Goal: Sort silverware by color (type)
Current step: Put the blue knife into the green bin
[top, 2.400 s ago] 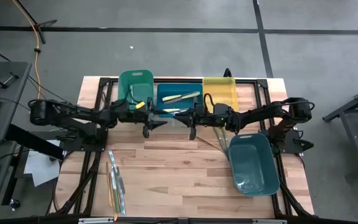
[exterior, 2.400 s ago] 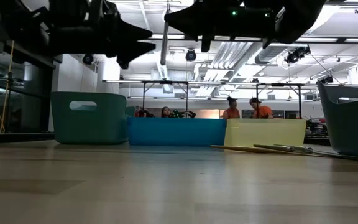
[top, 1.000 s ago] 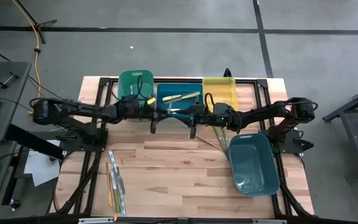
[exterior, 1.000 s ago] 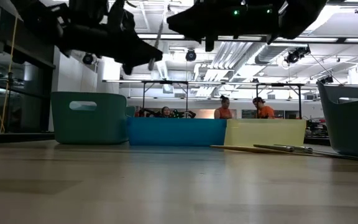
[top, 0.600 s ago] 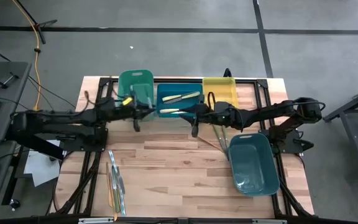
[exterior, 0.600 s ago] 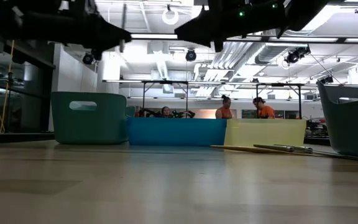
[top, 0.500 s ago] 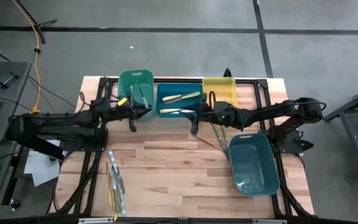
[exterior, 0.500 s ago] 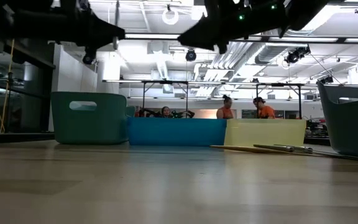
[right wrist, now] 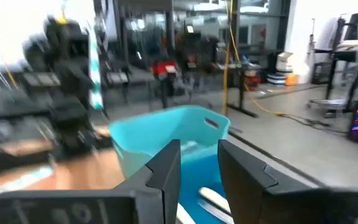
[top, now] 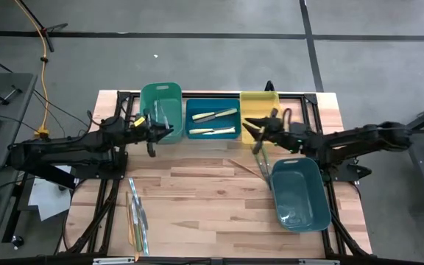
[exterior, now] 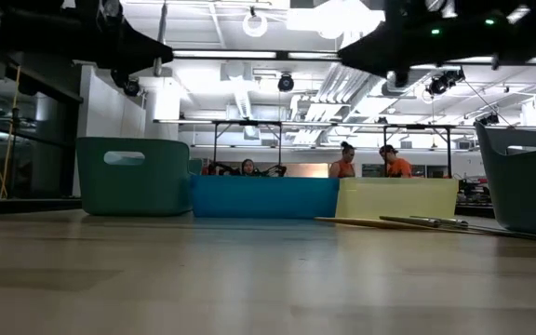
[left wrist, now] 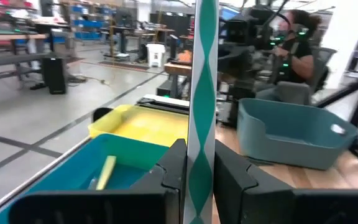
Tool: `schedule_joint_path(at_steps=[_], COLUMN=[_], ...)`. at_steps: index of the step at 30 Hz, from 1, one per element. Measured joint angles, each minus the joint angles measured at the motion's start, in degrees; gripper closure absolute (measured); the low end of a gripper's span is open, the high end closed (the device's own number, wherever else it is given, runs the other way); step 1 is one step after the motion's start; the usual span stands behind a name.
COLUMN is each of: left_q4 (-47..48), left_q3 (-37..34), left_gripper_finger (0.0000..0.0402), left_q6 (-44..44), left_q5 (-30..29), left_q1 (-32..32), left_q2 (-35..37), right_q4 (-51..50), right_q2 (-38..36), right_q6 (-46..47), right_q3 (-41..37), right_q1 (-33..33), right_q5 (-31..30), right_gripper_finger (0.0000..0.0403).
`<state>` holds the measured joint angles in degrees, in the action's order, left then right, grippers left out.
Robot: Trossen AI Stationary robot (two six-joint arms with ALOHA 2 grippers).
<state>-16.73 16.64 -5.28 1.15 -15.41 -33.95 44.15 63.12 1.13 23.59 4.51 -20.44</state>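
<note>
Left end effector (left wrist: 199, 177) upright on green utensil (left wrist: 202, 93)

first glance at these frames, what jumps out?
The left gripper, up by the green bin at the table's far edge, is shut on a green-handled utensil that stands upright between its fingers. Next, the row of green, blue and yellow bins, with four pale-handled utensils lying in the blue one. The right gripper hangs by the yellow bin, near the big teal tub.
</note>
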Motion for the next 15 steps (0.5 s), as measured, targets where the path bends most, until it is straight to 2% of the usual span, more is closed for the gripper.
schedule_joint_path(at_steps=[5,12,15], left_q4=[-0.2,-0.2,-0.1], left_q3=[0.0,0.0,0.0], left_gripper_finger=[0.0363,0.0363,0.0363], left_q6=[0.4,1.0,1.1], left_q5=[-1.9,-3.0,-3.0], left_q1=[0.0,0.0,0.0], left_q2=[-0.9,-1.9,-2.3], right_q4=[0.2,-0.1,-0.1], right_q2=[-5.3,-5.4,-5.4], right_q6=[3.1,2.3,1.5], right_q3=[-3.2,-3.1,-3.1], right_q1=[-0.1,0.0,0.0], right_q5=[2.8,4.1,7.2], right_gripper_finger=[0.03,0.03,0.03])
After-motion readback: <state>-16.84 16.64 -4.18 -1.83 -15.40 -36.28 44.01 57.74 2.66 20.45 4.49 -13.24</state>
